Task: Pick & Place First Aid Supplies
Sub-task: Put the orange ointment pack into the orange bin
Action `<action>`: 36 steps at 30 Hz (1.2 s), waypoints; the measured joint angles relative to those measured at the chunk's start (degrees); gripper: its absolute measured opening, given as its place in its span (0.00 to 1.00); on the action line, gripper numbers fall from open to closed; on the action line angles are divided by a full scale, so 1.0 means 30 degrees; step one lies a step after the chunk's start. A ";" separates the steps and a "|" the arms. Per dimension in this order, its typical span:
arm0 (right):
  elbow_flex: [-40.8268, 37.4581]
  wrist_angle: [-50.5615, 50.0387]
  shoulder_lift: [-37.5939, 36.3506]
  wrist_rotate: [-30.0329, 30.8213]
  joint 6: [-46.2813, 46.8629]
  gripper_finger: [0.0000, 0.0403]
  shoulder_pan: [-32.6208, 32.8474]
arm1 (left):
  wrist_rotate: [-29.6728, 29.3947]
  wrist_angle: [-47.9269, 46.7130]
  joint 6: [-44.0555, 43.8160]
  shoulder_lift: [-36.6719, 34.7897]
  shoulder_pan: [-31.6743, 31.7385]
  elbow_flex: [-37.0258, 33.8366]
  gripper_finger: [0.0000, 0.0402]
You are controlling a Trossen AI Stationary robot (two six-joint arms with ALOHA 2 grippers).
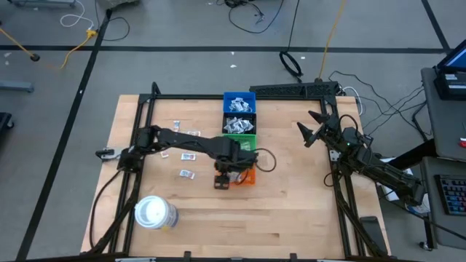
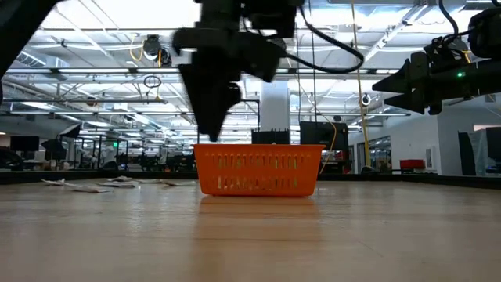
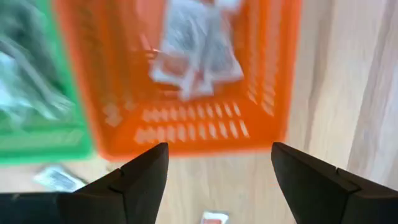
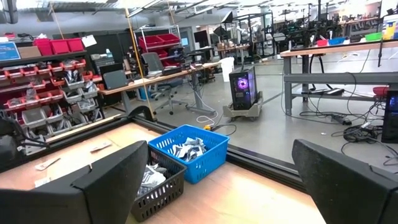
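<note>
The left gripper [image 1: 221, 181] is being held open just beside the orange bin [image 1: 247, 175], apparently for dropping packets [image 3: 194, 55], which are lying inside it. More packets [image 1: 182, 155] are lying on the table [image 1: 291, 204] well apart from the orange bin. The right gripper [image 1: 312, 129] is being kept open, far from it.

1. From above, the left arm's dark gripper [image 1: 222, 181] covers most of the small orange plastic bin [image 1: 247, 177]; only the bin's lower and right part shows.
2. White packets inside that bin [image 3: 196, 53] are blurred in the left wrist view, print unreadable.
3. A small white strip with red mark [image 3: 214, 218] is cut off by the picture's edge.
4. Loose flat packets on the table [image 1: 188, 173] are too small to identify.
</note>
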 joint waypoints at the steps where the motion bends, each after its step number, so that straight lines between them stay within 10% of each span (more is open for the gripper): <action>1: 0.0004 -0.0005 0.0002 -0.0006 0.0000 0.98 0.0006 | 0.0021 0.0395 0.0235 -0.0476 -0.0104 -0.0851 0.71; 19: 0.0005 -0.0007 0.0000 -0.0002 0.0000 0.98 0.0005 | -0.0496 0.4253 0.2343 -0.9915 -0.0472 -1.3122 0.78; 36: -0.0001 -0.0007 0.0006 -0.0001 0.0000 0.98 -0.0001 | -0.1066 1.0783 -0.0776 -1.0506 -0.1171 -1.8745 0.80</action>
